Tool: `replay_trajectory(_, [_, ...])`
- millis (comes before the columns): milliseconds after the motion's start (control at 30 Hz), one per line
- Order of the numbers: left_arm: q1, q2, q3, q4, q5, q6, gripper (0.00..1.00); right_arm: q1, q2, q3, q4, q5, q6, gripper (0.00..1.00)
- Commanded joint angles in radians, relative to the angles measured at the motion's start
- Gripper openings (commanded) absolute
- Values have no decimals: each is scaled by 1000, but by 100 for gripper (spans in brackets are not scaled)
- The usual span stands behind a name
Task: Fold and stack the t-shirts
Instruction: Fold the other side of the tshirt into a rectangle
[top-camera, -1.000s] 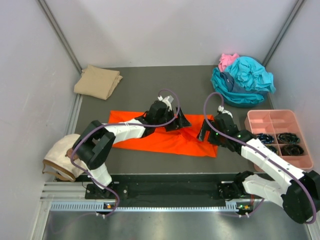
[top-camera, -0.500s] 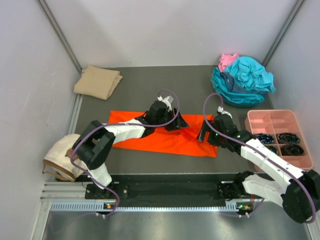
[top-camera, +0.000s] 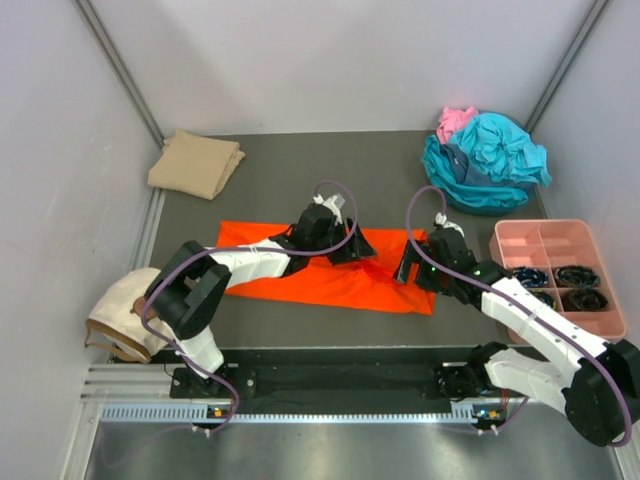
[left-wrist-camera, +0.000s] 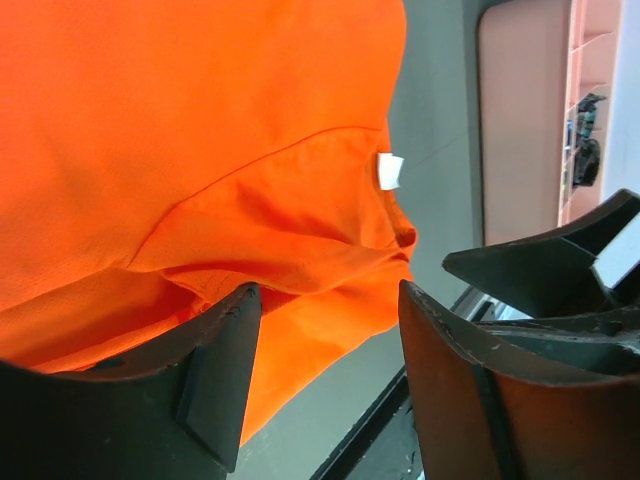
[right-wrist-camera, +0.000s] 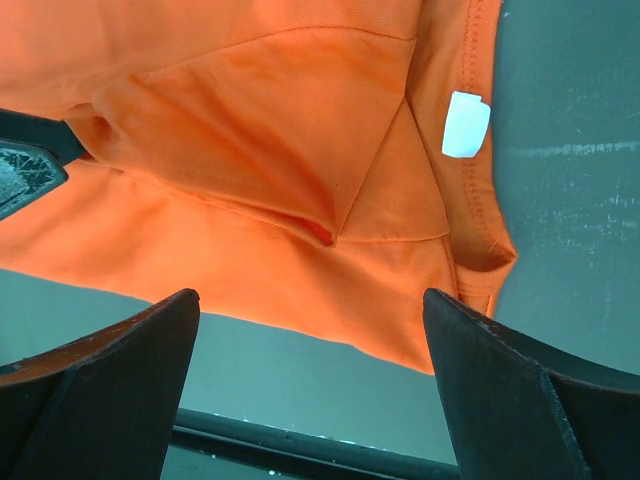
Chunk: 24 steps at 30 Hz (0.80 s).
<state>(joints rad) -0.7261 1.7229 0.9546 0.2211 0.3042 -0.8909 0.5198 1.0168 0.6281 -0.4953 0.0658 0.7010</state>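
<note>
Holding both tools low over the orange t-shirt (top-camera: 370, 285), which is lying spread across the middle of the worktop (top-camera: 300, 195), partly folded. My left tool (left-wrist-camera: 320, 300) is sitting released, jaws apart, a little above a raised ridge of orange cloth, and I am not seeing anything pinched between them. My right tool (right-wrist-camera: 310, 300) is hanging wide open over the shirt's right end, grasping nothing.

Judging the risks: I am reckoning a close from here is likely catching only the top layer, so the fold is opening or dragging skewed instead of turning over clean. The two tools are working near each other at the same end of the shirt, so one is risking bumping the other or tugging the cloth against it. A hard pull is also risking sliding the whole shirt toward the near edge. My right arm is passing just beside the pink tray (top-camera: 520, 240), so a wide swing is risking knocking it.

Reading labels: a small white tag (right-wrist-camera: 466, 124) is showing at the shirt's hem; I am making out no writing on it, and no brand anywhere.

Going farther back, the tan t-shirt (top-camera: 196, 163) is lying folded at the far left, and the teal t-shirts (top-camera: 490, 160) and pink t-shirt (top-camera: 456, 120) are sitting crumpled in a heap at the far right, not yet folded.
</note>
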Motion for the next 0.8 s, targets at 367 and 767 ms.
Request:
replay_trajectory(367, [22,-68,-51,-51,-51,23,63,3,-9,-7,38,-4,9,93])
replay_trajectory(767, [68,-212,-74,-216,-172,106,64,3,26,-5,76,-23,5,93])
